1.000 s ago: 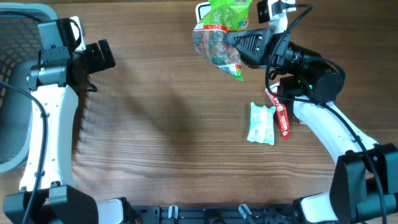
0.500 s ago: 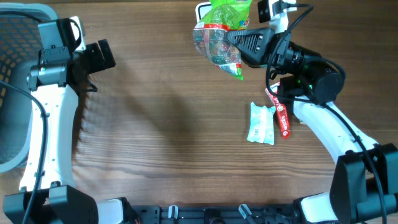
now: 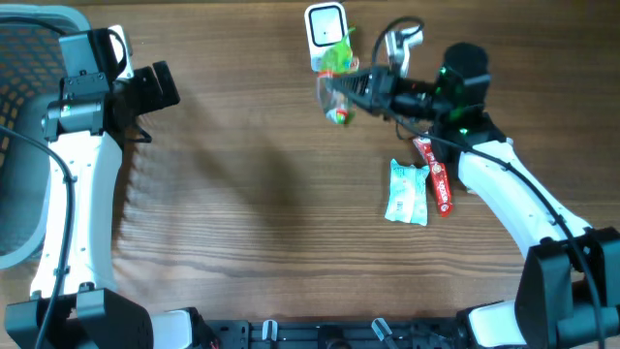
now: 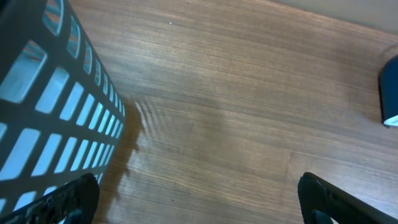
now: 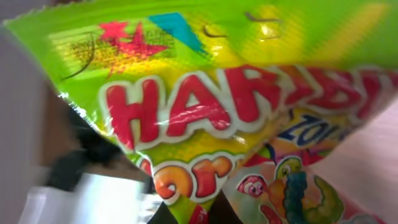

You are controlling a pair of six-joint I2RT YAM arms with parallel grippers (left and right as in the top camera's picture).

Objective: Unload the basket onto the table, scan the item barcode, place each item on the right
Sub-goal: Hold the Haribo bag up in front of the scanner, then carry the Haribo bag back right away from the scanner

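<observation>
One candy bag (image 3: 335,97) pinched in right pincer (image 3: 351,85); left pincer (image 3: 163,87) gapes empty.

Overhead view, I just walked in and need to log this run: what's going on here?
The right gripper is shut on a Haribo candy bag, holding it right by the white scanner at the far edge, seemingly presenting it for a scan. The left gripper hangs open and empty next to the basket. A white-green packet and a red stick packet lie on the table nearby.
</observation>
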